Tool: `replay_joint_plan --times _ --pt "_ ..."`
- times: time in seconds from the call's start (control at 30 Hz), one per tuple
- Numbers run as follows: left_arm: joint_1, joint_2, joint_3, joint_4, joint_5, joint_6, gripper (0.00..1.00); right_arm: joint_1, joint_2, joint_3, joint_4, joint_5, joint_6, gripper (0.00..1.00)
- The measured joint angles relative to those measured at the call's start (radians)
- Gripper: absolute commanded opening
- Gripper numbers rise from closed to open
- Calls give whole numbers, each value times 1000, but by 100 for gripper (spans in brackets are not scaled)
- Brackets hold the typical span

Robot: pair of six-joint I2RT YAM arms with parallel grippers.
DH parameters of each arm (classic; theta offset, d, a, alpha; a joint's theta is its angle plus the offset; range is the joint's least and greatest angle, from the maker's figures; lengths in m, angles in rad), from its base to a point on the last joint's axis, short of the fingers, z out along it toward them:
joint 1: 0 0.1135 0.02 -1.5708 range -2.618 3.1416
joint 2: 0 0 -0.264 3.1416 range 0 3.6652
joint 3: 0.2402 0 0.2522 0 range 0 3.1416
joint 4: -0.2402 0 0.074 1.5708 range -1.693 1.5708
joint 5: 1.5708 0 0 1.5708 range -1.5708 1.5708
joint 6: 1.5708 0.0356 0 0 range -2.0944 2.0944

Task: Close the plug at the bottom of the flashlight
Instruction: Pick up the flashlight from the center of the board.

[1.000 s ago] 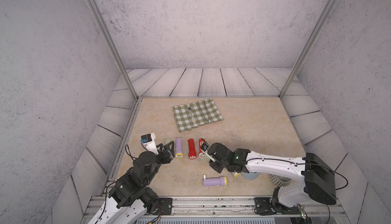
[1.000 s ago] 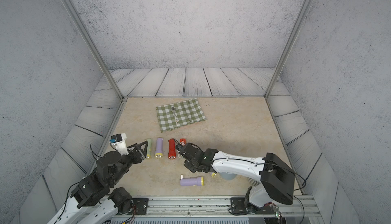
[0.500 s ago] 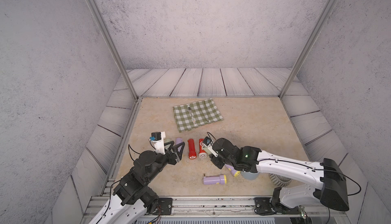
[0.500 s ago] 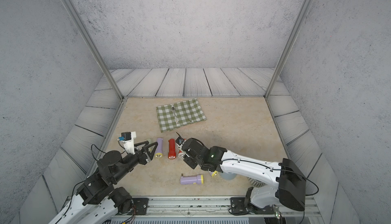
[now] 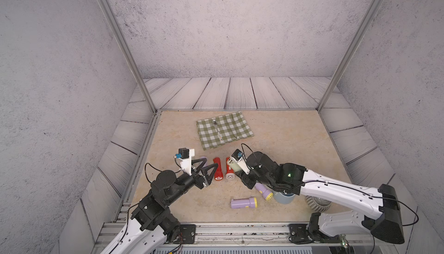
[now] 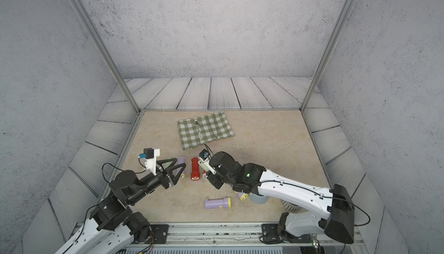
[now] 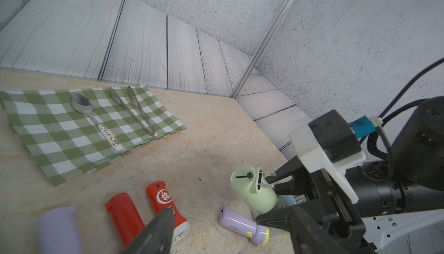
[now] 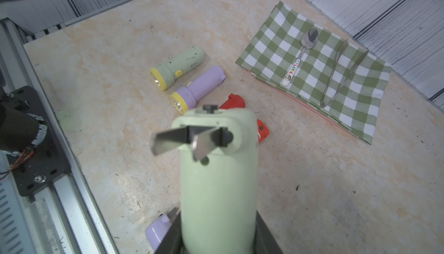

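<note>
The right gripper (image 8: 217,219) is clamped around the body of the pale green flashlight (image 7: 254,192) and holds it clear of the table (image 5: 288,144), close to the table's middle in both top views. The flashlight's bottom end points away from the fingers. The plug (image 8: 182,140) sits at that end, and its two flat metal prongs are swung out of their slot at an angle, so it is not folded in. The left gripper (image 5: 211,163) hovers at 9 o'clock from the held flashlight. Its two triangular fingers are spread apart with nothing between them, and it does not touch the plug. Between the two grippers, one red flashlight (image 5: 217,170) and a second red one (image 5: 228,172) lie side by side on the table, the second just beside the held flashlight. At 6 o'clock from the held flashlight a purple flashlight (image 5: 243,203) lies on its side, well apart from it. At about 4 o'clock a grey cup (image 5: 283,197) stands partly under the right arm. At 12 o'clock a green checked cloth (image 5: 230,125) is spread flat, carrying a spoon (image 5: 218,131) and a pair of metal tongs (image 7: 134,113) — both lying loose on the fabric.
</note>
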Motion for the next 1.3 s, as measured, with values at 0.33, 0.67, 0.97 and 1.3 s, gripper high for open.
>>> replay_joint_plan --times 0.33,0.67,0.97,1.3 --pt "0 86 -21 159 92 -25 82 0 -55 60 -18 -37 18 3" --pt "0 220 -21 385 192 -124 83 0 -79 117 -17 -63 19 3" --pt "-6 325 -13 567 300 -215 80 0 -81 128 -5 -82 17 3" --pt "-43 422 9 665 309 -262 46 -2 -93 128 18 -102 20 4"
